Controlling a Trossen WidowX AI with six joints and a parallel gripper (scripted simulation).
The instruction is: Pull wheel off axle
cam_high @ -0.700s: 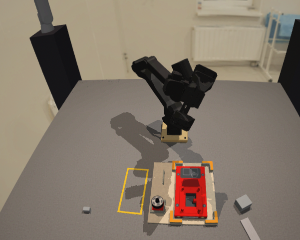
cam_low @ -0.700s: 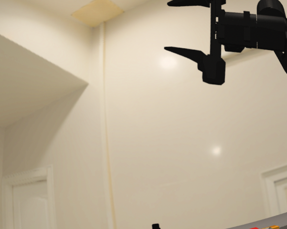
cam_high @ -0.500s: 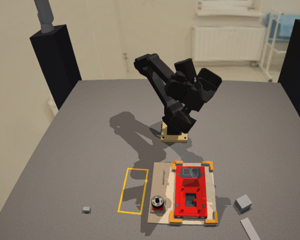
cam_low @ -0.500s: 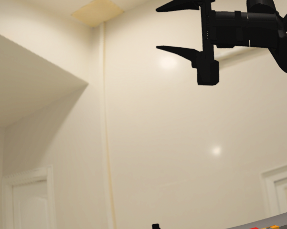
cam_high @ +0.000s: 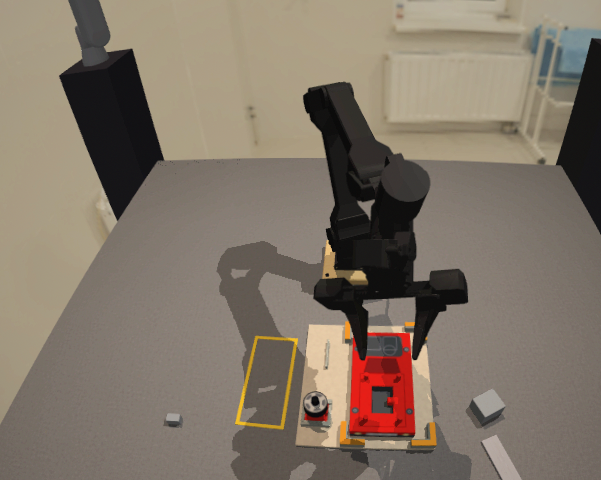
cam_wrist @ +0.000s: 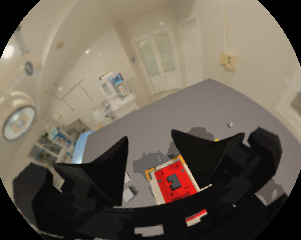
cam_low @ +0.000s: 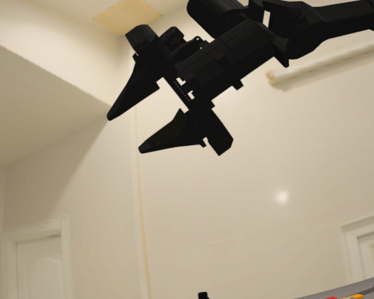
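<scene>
A small black wheel (cam_high: 313, 406) sits on an upright axle on a red base at the front left of a beige board (cam_high: 318, 379). A yellow marked rectangle (cam_high: 250, 375) lies on the table just left of the board. My gripper (cam_high: 388, 357) (cam_low: 124, 133) (cam_wrist: 150, 136) is open and empty. It hangs high above the table, over the back end of a red toy car (cam_high: 382, 392) (cam_wrist: 174, 183) on the board, well to the right of and behind the wheel. Only the axle tip (cam_low: 203, 294) shows in the exterior view.
A small grey cube (cam_high: 172, 419) lies left of the marked rectangle. A bigger grey block (cam_high: 487, 405) and a flat grey strip (cam_high: 501, 457) lie right of the board. Orange corner brackets (cam_high: 424, 435) frame the car. Black posts stand at the table's back corners.
</scene>
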